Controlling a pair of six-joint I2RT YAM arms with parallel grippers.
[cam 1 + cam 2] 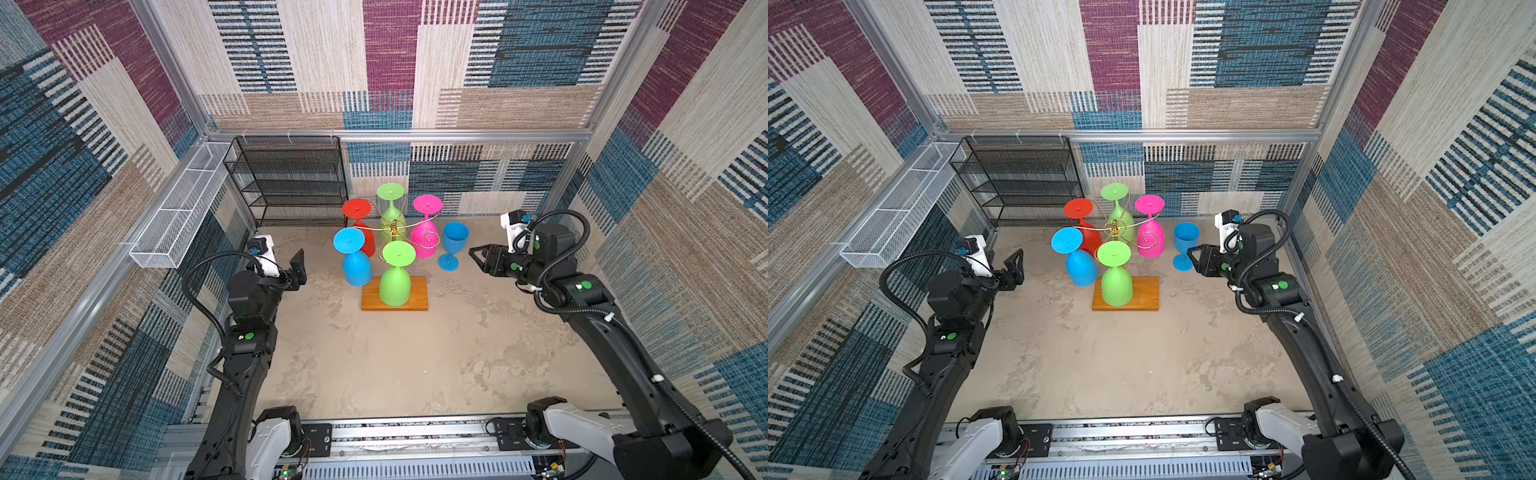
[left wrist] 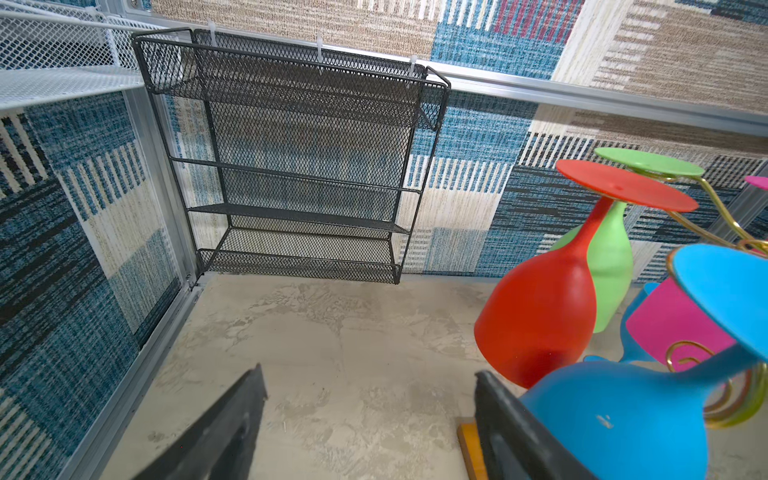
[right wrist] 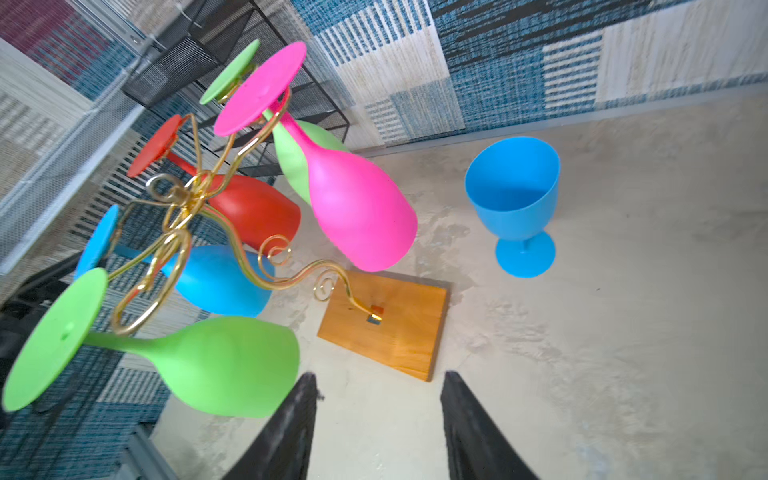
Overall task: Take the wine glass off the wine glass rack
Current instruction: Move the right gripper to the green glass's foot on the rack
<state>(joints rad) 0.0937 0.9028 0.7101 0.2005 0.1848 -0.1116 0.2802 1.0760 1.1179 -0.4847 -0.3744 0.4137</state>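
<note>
The wine glass rack (image 1: 392, 227) is a gold post with scroll arms on a wooden base (image 1: 417, 291), mid-table in both top views. Red (image 1: 358, 216), back green (image 1: 390, 199), pink (image 1: 426, 232), blue (image 1: 355, 262) and front green (image 1: 395, 282) glasses hang upside down from it. One blue wine glass (image 1: 454, 243) (image 3: 513, 195) stands upright on the table right of the rack, beside a bare scroll arm (image 3: 324, 282). My right gripper (image 1: 473, 252) (image 3: 380, 376) is open and empty, just right of that glass. My left gripper (image 1: 299, 262) (image 2: 370, 372) is open left of the hanging blue glass.
A black mesh shelf unit (image 1: 286, 183) stands against the back wall, left of the rack. A long white wire basket (image 1: 178, 216) hangs on the left wall. Carpet-patterned walls close in the table on three sides.
</note>
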